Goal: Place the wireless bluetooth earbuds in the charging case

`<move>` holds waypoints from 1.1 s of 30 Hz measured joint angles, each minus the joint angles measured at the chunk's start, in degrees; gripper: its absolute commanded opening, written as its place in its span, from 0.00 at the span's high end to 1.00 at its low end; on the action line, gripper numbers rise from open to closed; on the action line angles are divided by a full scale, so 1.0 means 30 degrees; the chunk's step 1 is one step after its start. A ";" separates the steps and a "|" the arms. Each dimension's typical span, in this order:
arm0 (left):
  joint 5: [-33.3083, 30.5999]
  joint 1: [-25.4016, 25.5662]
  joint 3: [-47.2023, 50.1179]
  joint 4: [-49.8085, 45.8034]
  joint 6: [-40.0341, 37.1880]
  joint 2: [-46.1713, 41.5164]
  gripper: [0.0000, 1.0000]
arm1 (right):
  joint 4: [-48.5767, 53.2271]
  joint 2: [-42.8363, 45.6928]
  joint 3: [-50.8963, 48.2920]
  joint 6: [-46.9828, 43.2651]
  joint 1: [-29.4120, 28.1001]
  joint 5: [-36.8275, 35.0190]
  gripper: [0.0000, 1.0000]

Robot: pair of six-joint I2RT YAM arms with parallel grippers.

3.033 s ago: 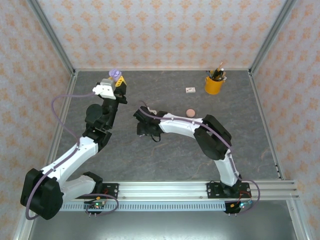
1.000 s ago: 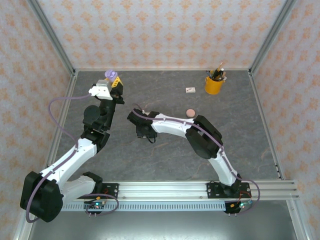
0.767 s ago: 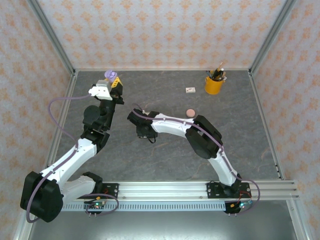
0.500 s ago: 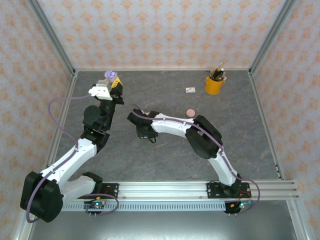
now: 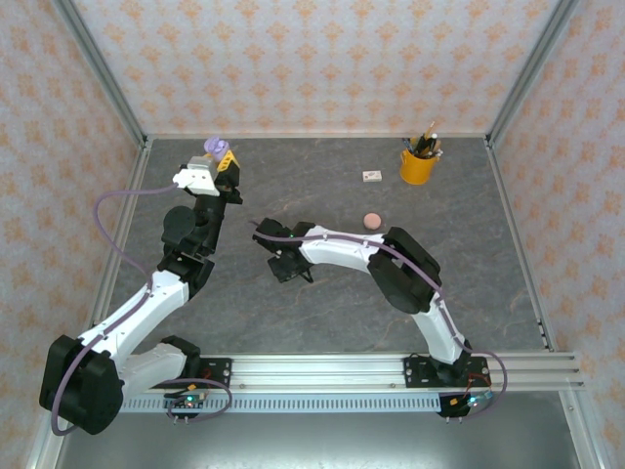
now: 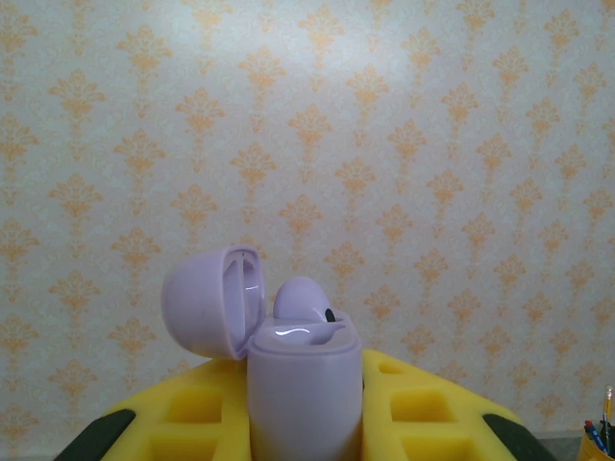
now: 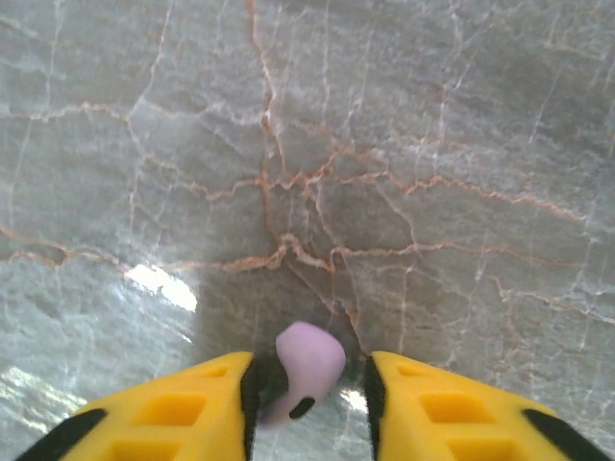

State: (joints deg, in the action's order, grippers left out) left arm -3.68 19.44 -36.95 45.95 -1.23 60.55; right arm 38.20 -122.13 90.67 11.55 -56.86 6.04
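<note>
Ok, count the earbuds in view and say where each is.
2. One lilac earbud sits in the open case gripped by the left claw; the other lies between the fingers of the right claw. More may be hidden.

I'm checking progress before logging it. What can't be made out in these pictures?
Right wrist: whether the right gripper pinches the earbud; the frame edge cuts the fingers.
Left wrist: second socket of the case, seen edge-on.
Top: pink disc and white item, too small to identify.
</note>
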 measured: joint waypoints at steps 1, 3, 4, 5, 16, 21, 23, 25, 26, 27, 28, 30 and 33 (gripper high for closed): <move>0.0000 0.0000 0.0000 0.0000 0.0007 0.0000 1.00 | 0.0044 0.0073 -0.0073 -0.0095 0.0000 -0.0007 0.57; 0.0000 0.0000 0.0000 0.0007 0.0066 -0.0022 1.00 | 0.0051 0.0335 -0.0270 -0.0036 0.0007 0.0036 0.54; 0.0000 0.0000 0.0000 0.0000 0.0073 -0.0029 1.00 | 0.0044 0.0474 -0.0379 0.0051 0.0000 0.0073 0.53; 0.0000 0.0000 0.0000 0.0000 0.0087 -0.0029 1.00 | 0.0044 0.0656 -0.0503 0.0335 0.0000 0.0095 0.53; -0.0007 -0.0036 0.0000 0.0000 0.0117 -0.0029 1.00 | -0.0299 0.1836 -0.1122 0.6936 0.0000 -0.0197 0.53; -0.0007 -0.0036 0.0007 0.0000 0.0124 -0.0029 1.00 | -0.0299 0.1712 -0.1115 0.8517 0.0000 -0.0612 0.54; -0.0007 -0.0036 0.0015 0.0007 0.0131 -0.0029 1.00 | -0.0291 0.1494 -0.1035 0.8794 0.0000 -0.0648 0.55; 0.0000 -0.0036 0.0015 0.0000 0.0131 -0.0029 1.00 | -0.0291 0.1195 -0.0845 0.8961 0.0000 -0.0663 0.55; -0.0007 -0.0036 0.0015 0.0007 0.0138 -0.0029 1.00 | -0.0291 0.1071 -0.0743 0.9020 0.0000 -0.0663 0.56; -0.0007 -0.0036 0.0015 0.0007 0.0138 -0.0029 1.00 | -0.0255 0.0947 -0.0627 0.9071 0.0000 -0.0663 0.56; -0.0007 -0.0036 0.0015 0.0007 0.0138 -0.0029 1.00 | -0.0233 0.0823 -0.0495 0.9092 0.0000 -0.0670 0.56; -0.0007 -0.0036 0.0015 0.0007 0.0204 -0.0029 1.00 | -0.0219 0.0568 -0.0240 0.9136 0.0000 -0.0663 0.57; 0.0000 -0.0036 0.0015 0.0007 0.0306 -0.0029 1.00 | -0.0211 0.0211 0.0080 0.9136 0.0000 -0.0656 0.58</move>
State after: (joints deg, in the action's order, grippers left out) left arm -3.68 19.33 -36.91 45.98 -0.32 60.47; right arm 37.56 -121.49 90.91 38.96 -56.86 4.08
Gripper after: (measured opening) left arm 0.218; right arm 0.424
